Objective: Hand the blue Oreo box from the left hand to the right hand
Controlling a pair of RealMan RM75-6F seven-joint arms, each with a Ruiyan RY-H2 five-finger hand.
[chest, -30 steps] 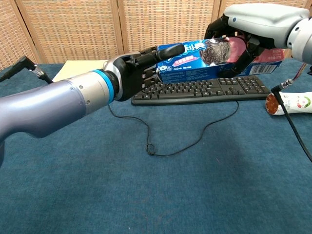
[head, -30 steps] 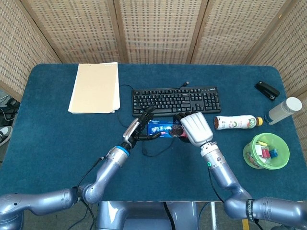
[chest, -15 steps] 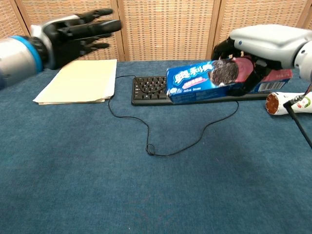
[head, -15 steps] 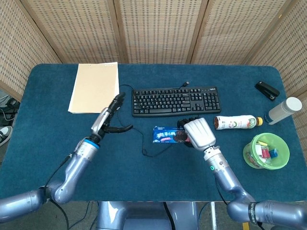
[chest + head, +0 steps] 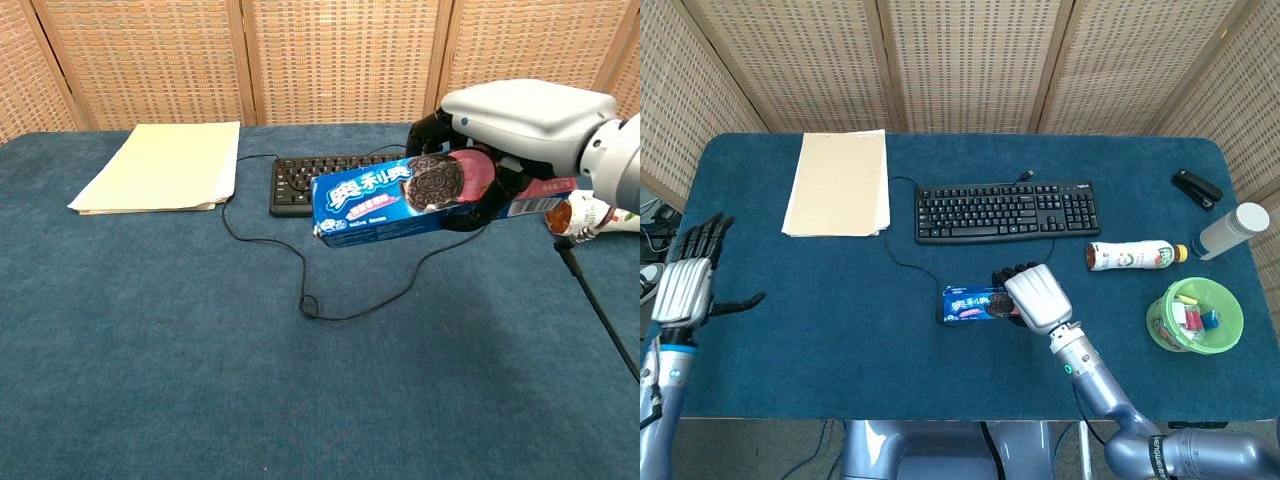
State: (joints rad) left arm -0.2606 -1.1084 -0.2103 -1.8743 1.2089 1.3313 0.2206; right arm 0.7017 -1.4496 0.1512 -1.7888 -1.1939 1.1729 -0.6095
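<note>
Withdrawn to the table's far left edge since a moment ago, the left hand (image 5: 685,285) now hangs empty, fingers (image 5: 702,236) straight and slightly apart, thumb out sideways. Right hand (image 5: 1033,297) alone carries the Oreo box (image 5: 385,203), dark fingers (image 5: 432,128) wrapped over its right end, holding it above the blue table (image 5: 820,330), in front of the keyboard (image 5: 1006,210) and over the looping cable (image 5: 330,300).

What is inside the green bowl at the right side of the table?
The green bowl holds small items, among them pale yellow, pink and blue pieces; they are too small to identify. Whatever lies beneath them is covered.
</note>
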